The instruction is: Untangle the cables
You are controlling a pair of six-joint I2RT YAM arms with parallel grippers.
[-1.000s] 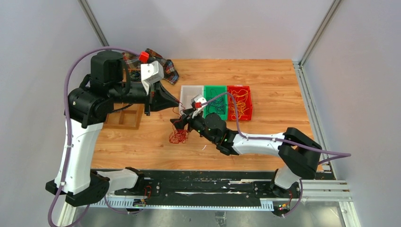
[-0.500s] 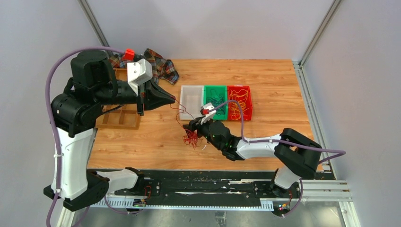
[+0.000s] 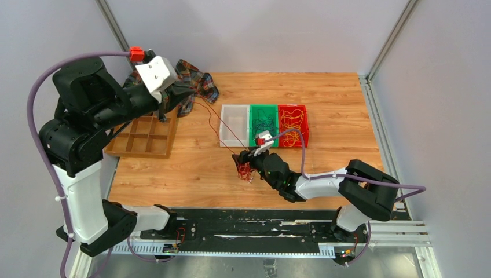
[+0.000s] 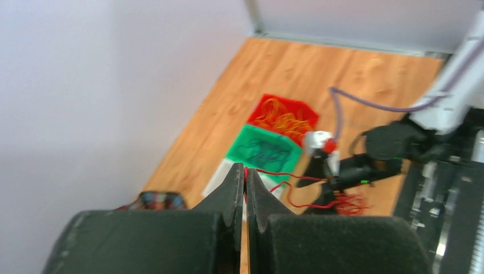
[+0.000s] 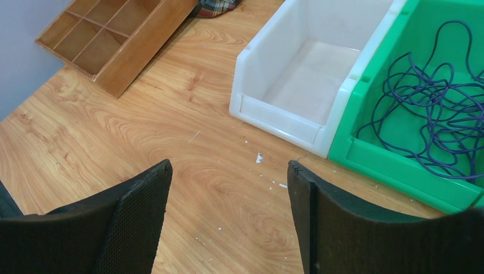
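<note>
**Left end effector** [image 4: 246, 182]: shut tight on one red strand [image 4: 273, 173]. You have it raised high and far left, most likely to draw that strand out of the knot.

**Right end effector** [image 5: 228, 165]: jaws wide apart, nothing between them. It is low over the counter [image 5: 114, 148], right at the red tangle [image 3: 244, 171], probably to pin it. You cannot tell from overhead whether it touches.

**Cables:** hair-thin, limp wire. Two lengths of the red strand run, one of them slack, from the left fingers down to the tangle, a small frizzy clump hanging by the right fingers above the counter in front of the bins.

**Bins, smooth moulded plastic, side by side:**
- White bin [image 5: 279, 123]: nothing in it, likely kept for the red wire.
- Green bin [image 5: 399, 165]: loose dark blue loops [image 5: 425, 103].
- Red bin [image 3: 293, 145]: yellow-orange loops [image 3: 292, 123].

**Wooden tray** [image 5: 151, 48]: divided into compartments, sits at the left.

**Plaid cloth** [image 3: 197, 84]: crumpled, at the far edge.
</note>
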